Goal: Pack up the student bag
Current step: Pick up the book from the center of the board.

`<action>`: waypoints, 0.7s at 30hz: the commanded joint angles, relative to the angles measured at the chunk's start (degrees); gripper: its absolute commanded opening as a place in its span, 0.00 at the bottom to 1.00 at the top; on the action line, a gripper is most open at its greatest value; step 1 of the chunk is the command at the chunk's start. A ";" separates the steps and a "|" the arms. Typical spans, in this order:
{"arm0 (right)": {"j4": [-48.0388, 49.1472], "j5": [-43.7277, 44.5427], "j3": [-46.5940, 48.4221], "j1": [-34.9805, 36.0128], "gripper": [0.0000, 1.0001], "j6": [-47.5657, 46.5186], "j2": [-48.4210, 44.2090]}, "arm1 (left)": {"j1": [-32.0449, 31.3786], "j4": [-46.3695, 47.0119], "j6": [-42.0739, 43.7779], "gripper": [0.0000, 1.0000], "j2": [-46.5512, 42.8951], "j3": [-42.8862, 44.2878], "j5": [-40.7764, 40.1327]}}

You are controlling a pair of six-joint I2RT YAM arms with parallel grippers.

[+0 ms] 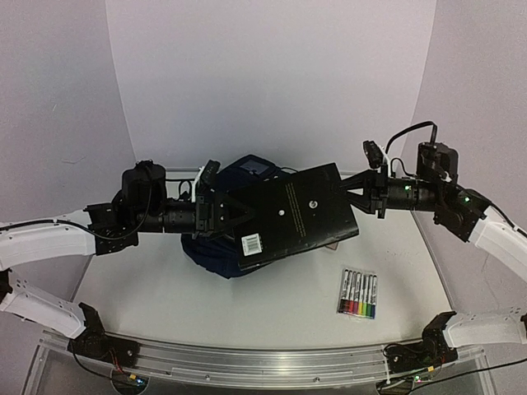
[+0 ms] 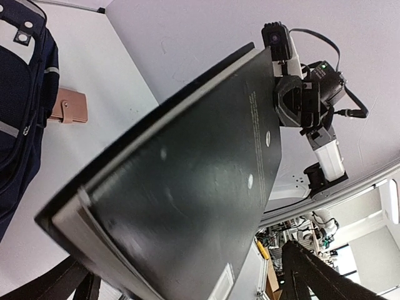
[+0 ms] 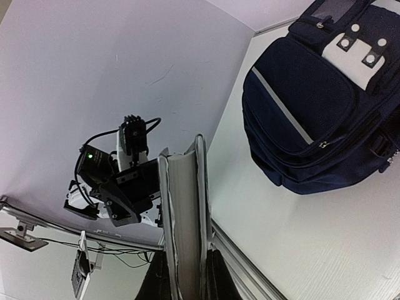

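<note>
A large black book (image 1: 296, 214) hangs in the air over the table, tilted. My right gripper (image 1: 344, 191) is shut on its right edge; in the right wrist view its dark fingers (image 3: 219, 275) press both covers of the book (image 3: 184, 206). My left gripper (image 1: 245, 216) stands open at the book's left edge, its fingers (image 2: 306, 269) spread wide on either side of the book (image 2: 187, 187) without pinching it. The navy student bag (image 1: 216, 257) lies on the table beneath and behind the book, also seen in the right wrist view (image 3: 319, 94).
A pack of coloured markers (image 1: 357, 295) lies on the table at the front right. A small tan wallet (image 2: 70, 106) lies beside the bag. An aluminium rail (image 1: 272, 362) runs along the near edge.
</note>
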 commanded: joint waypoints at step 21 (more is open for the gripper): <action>-2.12 13.15 6.52 0.68 0.82 -16.39 7.53 | 11.01 11.66 -12.26 0.00 -2.20 -2.78 5.34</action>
